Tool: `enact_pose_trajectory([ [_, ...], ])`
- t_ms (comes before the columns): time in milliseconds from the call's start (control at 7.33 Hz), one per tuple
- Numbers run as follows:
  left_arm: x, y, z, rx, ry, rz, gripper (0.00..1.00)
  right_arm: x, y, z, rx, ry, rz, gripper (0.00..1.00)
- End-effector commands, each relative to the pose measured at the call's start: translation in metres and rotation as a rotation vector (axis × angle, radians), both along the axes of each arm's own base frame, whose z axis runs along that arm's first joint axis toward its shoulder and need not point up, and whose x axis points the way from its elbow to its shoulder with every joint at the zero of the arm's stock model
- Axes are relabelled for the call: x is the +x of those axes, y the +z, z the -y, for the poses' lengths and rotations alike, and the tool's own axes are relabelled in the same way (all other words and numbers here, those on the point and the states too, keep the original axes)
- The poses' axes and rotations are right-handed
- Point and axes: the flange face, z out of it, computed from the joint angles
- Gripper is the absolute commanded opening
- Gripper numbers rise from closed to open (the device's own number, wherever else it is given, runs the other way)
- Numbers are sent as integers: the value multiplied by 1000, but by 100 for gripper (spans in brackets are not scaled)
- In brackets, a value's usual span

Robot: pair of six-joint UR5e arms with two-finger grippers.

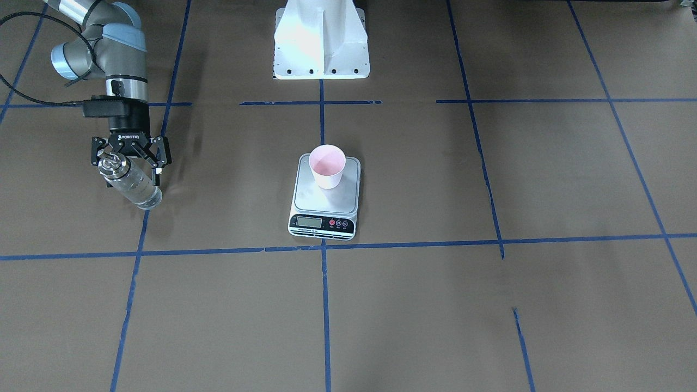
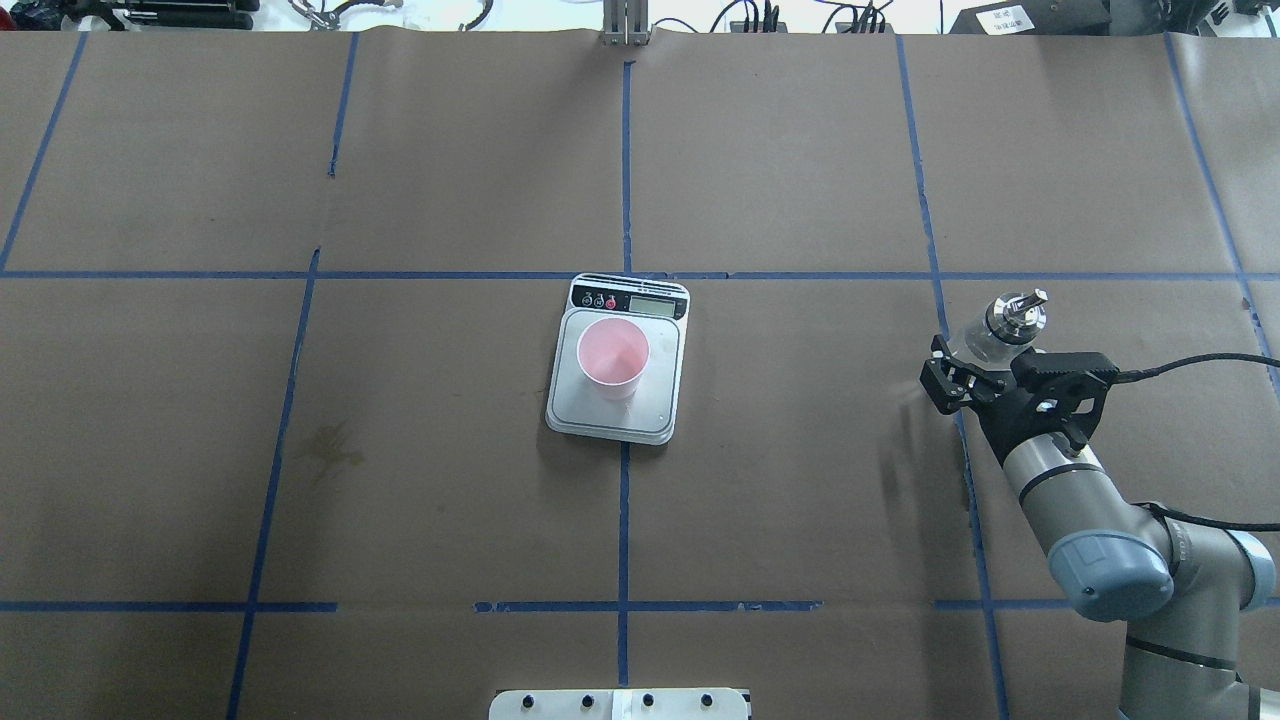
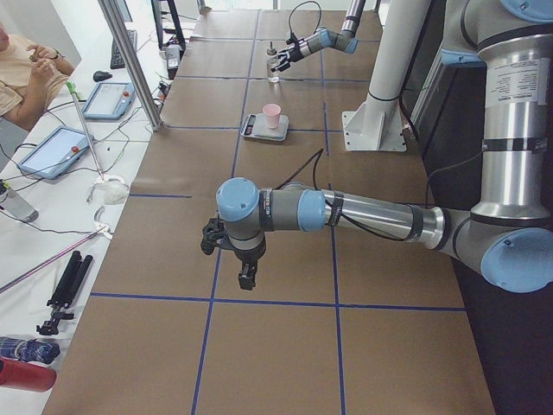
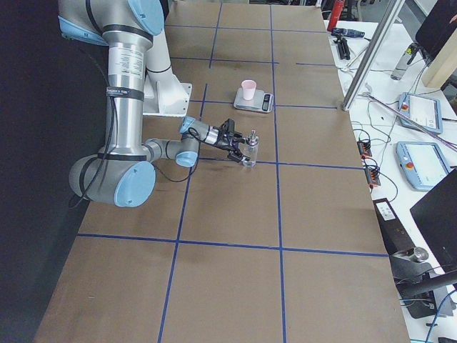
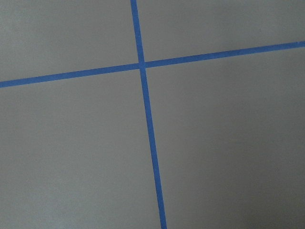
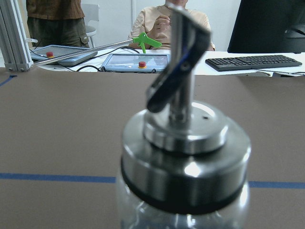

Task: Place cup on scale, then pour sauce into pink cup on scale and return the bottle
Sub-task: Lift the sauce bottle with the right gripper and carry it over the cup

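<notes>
Two jaws of the right gripper (image 1: 130, 166) stand wide apart with the bottle (image 1: 136, 185) between them, and they grip nothing. The bottle stands upright on the bench (image 1: 435, 179), nearer to one jaw than to the other. I judge that the step is to take the bottle for pouring. To do it well, the gripper should centre itself first. Then it should close on the glass body under the metal cap, so the bottle is not pushed over. Farther along, well apart, the cup (image 1: 327, 163) is upright on the scale (image 1: 326, 206). Whether it contains sauce I cannot tell. Farthest, the left gripper (image 3: 233, 259) hangs over the bench. Its jaws stand wide apart.
</notes>
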Motion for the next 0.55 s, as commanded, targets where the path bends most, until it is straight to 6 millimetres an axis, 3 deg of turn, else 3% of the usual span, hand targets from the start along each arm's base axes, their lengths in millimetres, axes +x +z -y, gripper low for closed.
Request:
enact_pose_trajectory([
  [0, 0, -4, 0, 7, -2, 0, 100, -2, 0, 9, 1, 16, 1, 94],
  [136, 0, -5, 1, 9, 0, 0, 100, -3, -4, 9, 9, 26, 10, 29],
  [273, 0, -5, 1, 9, 0, -1, 100, -2, -5, 9, 12, 28, 9, 0],
  [409, 0, -6, 1, 12, 0, -2, 100, -1, -10, 10, 25, 44, 11, 0],
])
